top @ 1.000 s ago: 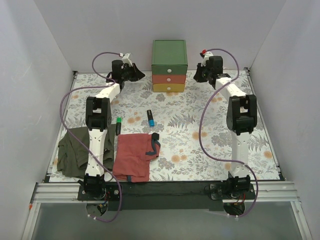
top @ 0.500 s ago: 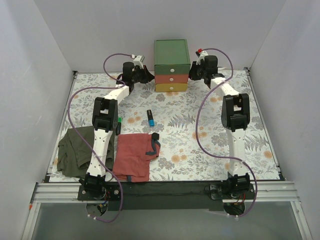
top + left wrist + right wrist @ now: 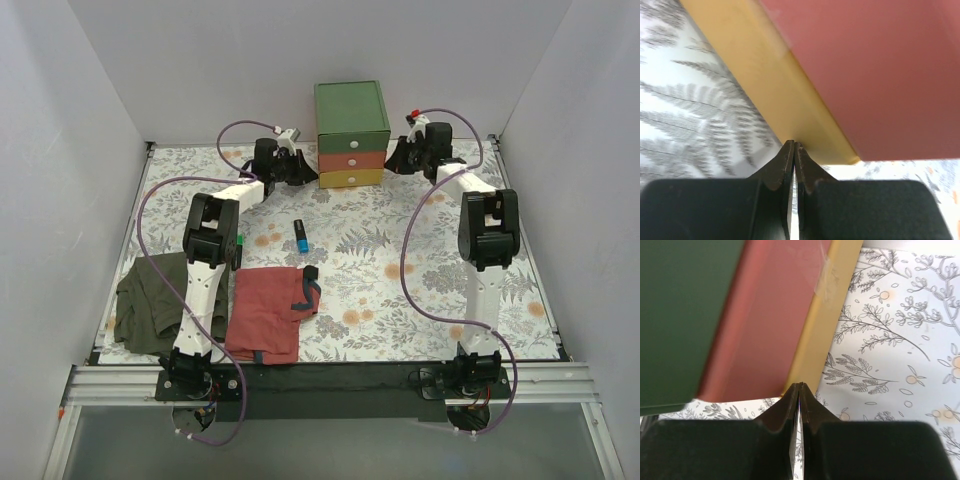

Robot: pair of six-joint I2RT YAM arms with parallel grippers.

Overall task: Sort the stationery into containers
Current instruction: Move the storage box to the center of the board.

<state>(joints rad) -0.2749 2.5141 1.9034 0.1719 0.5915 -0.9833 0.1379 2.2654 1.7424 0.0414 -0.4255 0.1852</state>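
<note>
Both arms reach to the back of the surface point(image 3: 420, 270) and flank the green chest point(image 3: 352, 105). Left tool point(image 3: 793, 149): fingers pressed together, holding nothing, tips against the bottom corner of the yellow drawer point(image 3: 765, 80) level. Right tool point(image 3: 799, 388): also pressed together and empty, tips at the yellow band on the opposite side. All three drawers look closed; the green drawer, the red-orange one point(image 3: 354, 160) and the yellow one show their white knobs to the front. Stationery not yet sorted: blue marker point(image 3: 300, 236) mid-surface, green-capped marker point(image 3: 238, 247) beside the left arm, both well apart from the chest. Reads as squaring or bracing the chest from both sides. To do it well: push low at the base, evenly from each side, so the box slides rather than tips or twists; keep the knob face turned toward the arms; then free one tool for a knob.
</note>
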